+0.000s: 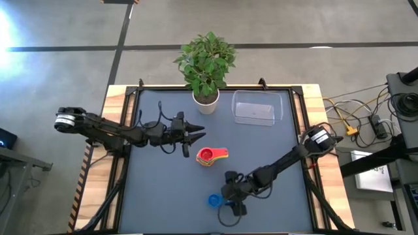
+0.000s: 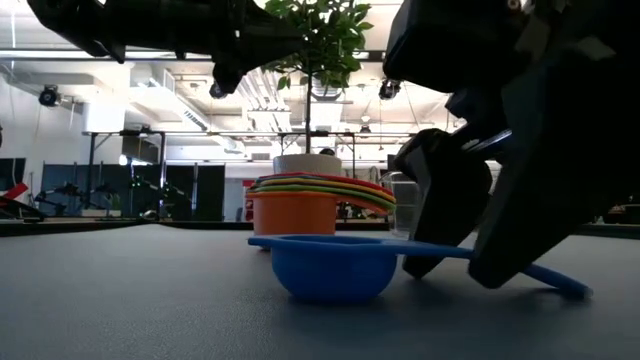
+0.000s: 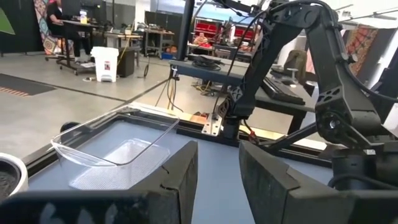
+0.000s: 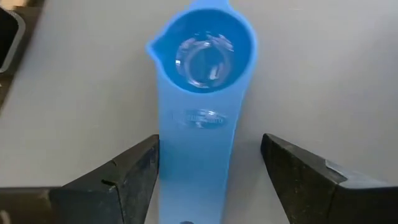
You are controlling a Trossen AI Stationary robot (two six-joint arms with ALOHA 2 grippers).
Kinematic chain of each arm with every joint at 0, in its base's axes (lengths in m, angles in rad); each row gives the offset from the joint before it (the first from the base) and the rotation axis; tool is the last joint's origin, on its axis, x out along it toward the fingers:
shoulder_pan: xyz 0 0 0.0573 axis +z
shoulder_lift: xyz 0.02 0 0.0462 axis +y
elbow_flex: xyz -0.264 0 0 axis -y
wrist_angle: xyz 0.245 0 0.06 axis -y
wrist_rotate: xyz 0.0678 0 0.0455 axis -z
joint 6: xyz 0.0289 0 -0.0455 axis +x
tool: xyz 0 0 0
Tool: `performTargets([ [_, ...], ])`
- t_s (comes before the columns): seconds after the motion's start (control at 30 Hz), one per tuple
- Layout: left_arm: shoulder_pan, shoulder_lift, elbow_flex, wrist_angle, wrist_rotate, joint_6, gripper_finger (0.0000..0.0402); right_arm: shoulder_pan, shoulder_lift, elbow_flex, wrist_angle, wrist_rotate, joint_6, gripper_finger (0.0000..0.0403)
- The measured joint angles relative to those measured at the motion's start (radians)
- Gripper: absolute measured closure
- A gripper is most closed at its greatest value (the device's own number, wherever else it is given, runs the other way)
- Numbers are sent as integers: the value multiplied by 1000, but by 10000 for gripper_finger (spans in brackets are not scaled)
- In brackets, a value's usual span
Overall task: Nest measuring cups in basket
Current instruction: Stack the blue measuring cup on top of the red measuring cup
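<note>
Jaws of the right gripper stood spread on either side of the blue measuring cup's flat handle, not yet touching it, low over the near part of the tabletop. That straddle looked chosen so a simple closing would pinch the handle, the easiest part to grasp on a shallow scoop whose bowl lay upright on the surface. Further in, near the middle, the other cups sat as a nested stack, red uppermost from above, the orange bowl outermost in the low view. The clear basket waited empty at the far edge beside the white plant pot, well apart from both. The left gripper hung high above the tabletop with its jaws parted, holding nothing.
</note>
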Motion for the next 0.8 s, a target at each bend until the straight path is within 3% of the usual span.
performTargets([
  [0.27,0,0,2,-1,-1,16,302,-5,-1,-2,-54,22,-45,179],
  [0.57,-2,0,2,4,-1,18,302,-18,-10,3,-71,17,-122,268],
  [0.8,-3,0,2,5,-1,19,302,-50,-59,0,-125,18,-174,270],
])
